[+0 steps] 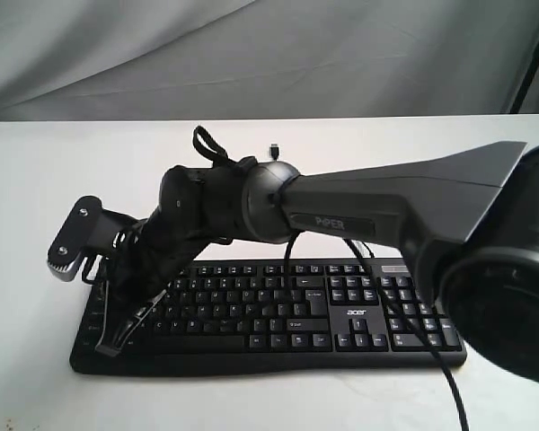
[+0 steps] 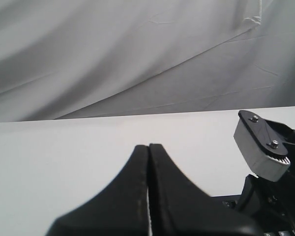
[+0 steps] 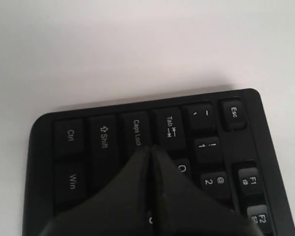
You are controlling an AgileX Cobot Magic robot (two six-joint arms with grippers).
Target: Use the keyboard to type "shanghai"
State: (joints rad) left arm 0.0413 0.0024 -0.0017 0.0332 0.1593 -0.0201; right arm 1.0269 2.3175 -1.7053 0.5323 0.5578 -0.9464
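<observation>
The black keyboard (image 1: 278, 310) with white legends and an acer logo lies on the white table near its front edge. My right arm reaches across it to its left end. The right gripper (image 1: 109, 347) (image 3: 151, 147) is shut and empty, its tips pointing down over the left-hand keys, where Caps Lock and Tab meet, beside Q. I cannot tell whether the tips touch a key. The left gripper (image 2: 148, 146) is shut on nothing and hovers over bare table; it does not show in the exterior view. A corner of the keyboard (image 2: 226, 201) shows beside it.
The right arm's grey wrist camera mount (image 1: 72, 244) (image 2: 261, 146) hangs just left of the keyboard. A thin black cable (image 1: 436, 355) crosses the number pad towards the front edge. A small plug (image 1: 275, 146) lies behind the arm. Grey cloth (image 1: 251, 54) backs the table.
</observation>
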